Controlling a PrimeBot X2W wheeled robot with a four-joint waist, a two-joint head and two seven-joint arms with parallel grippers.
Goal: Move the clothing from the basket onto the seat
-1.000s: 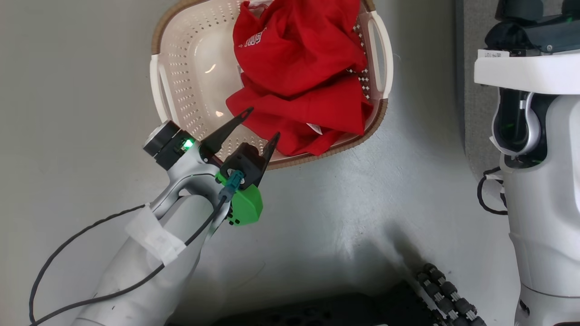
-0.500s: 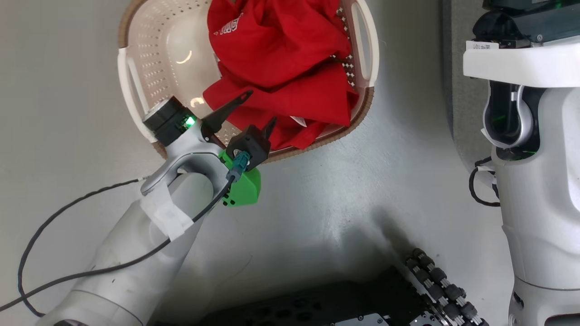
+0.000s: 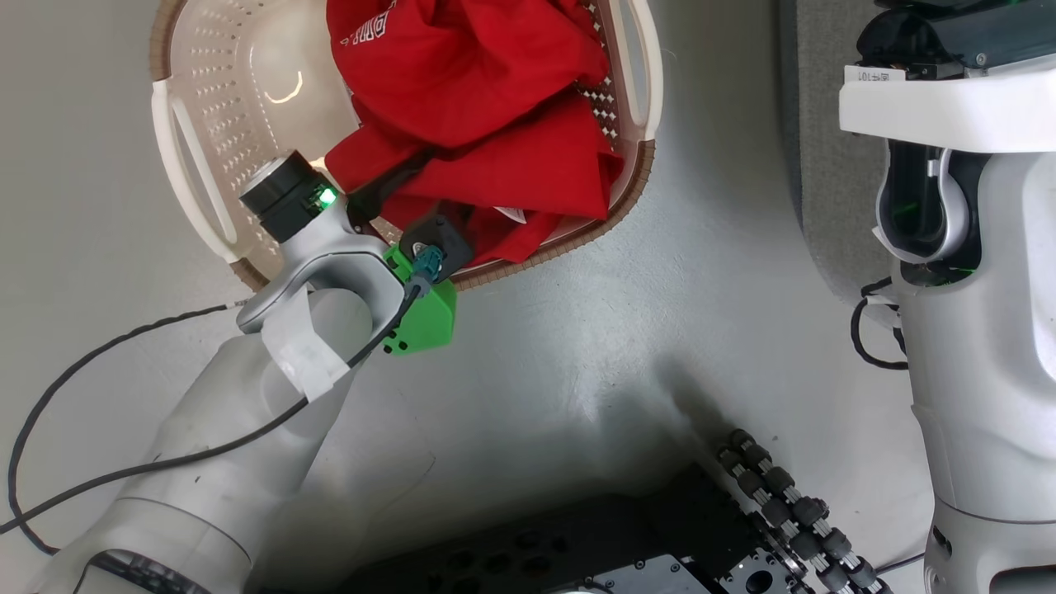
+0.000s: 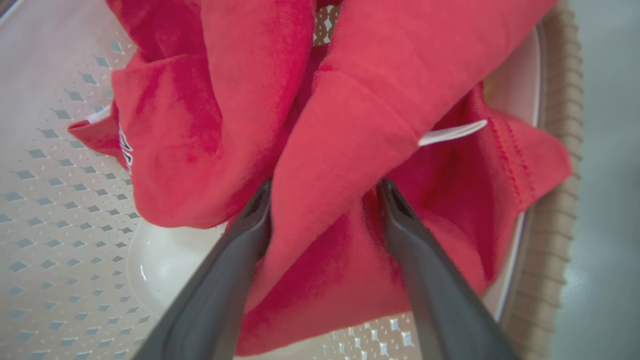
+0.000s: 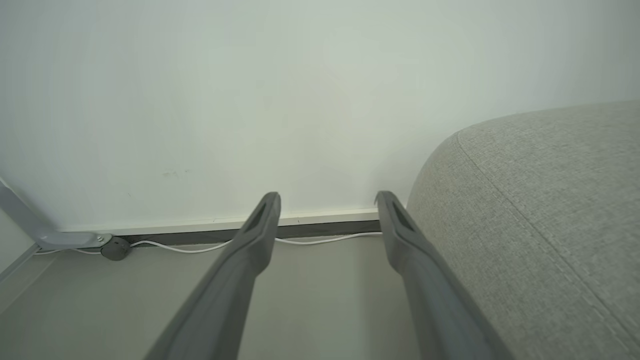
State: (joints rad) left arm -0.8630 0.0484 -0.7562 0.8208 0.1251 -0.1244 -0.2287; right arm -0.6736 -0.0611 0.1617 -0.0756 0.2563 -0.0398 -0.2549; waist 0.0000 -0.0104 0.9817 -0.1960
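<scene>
Now, close in, the left gripper [image 4: 325,184] is down inside the cream-white perforated plastic laundry basket [image 3: 216,99]. Its two long dark fingers [image 4: 225,280] are spread wide on either side of a fold of the bright red soft fabric clothing [image 3: 487,91], straddling it but not pinching. The garments are heaped in the basket's right half, on the pale grey floor [image 3: 577,346]. Further right, the right gripper [image 5: 327,195] hangs wide open and empty, just beside the large grey fabric-upholstered seat [image 5: 540,225], with a white wall [image 5: 300,100] beyond.
</scene>
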